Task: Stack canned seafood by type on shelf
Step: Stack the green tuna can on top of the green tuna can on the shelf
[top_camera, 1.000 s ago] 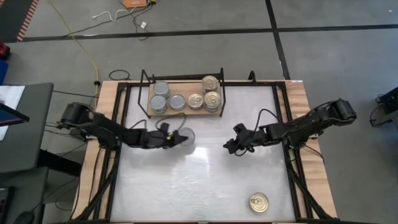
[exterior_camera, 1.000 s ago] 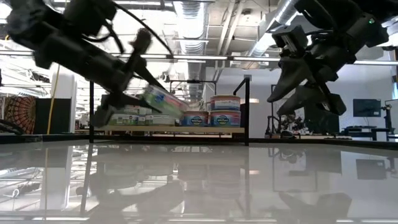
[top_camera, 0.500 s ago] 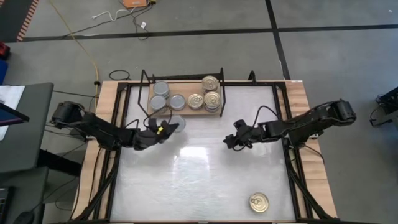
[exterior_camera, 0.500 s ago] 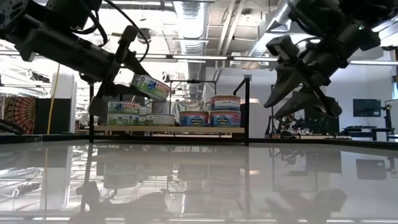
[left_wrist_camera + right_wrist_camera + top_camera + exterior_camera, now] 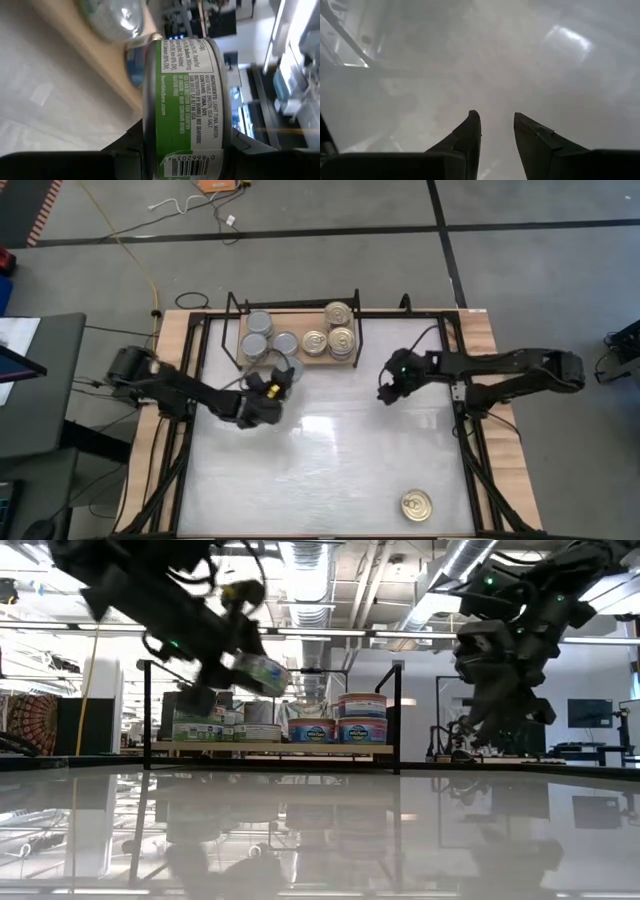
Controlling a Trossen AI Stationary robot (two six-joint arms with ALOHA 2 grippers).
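Note:
My left gripper [image 5: 274, 380] is shut on a can of seafood [image 5: 182, 100] with a green and white label. It holds the can in the air just before the shelf's [image 5: 300, 352] front edge, and the can [image 5: 258, 672] is tilted there. The shelf is a wooden board in a black wire frame. On its left part stand silver-topped cans [image 5: 258, 335], on its right part gold-topped ones [image 5: 340, 330]. My right gripper [image 5: 385, 392] hangs open and empty over the table, right of the shelf. One gold-topped can [image 5: 416, 504] sits alone on the table near the front right. My left gripper pinches the can between its two fingers [image 5: 125, 147], one on each flat end, just past the rims [image 5: 146, 135]. The labelled wall faces the wrist camera. The fingers come nearly level from the table's near left. The can is lifted clear and tilted.
The shelf's black wire frame [image 5: 236, 305] rises at the corners and along the sides. Dark rails [image 5: 460, 380] run along the table's left and right sides. Bare white tabletop [image 5: 320, 470] lies between the arms and the near edge.
My left gripper has carried the can up and toward the far edge, from over the table to the shelf's front, and its wrist has rolled. My right gripper has swung toward the far right, still open and empty.

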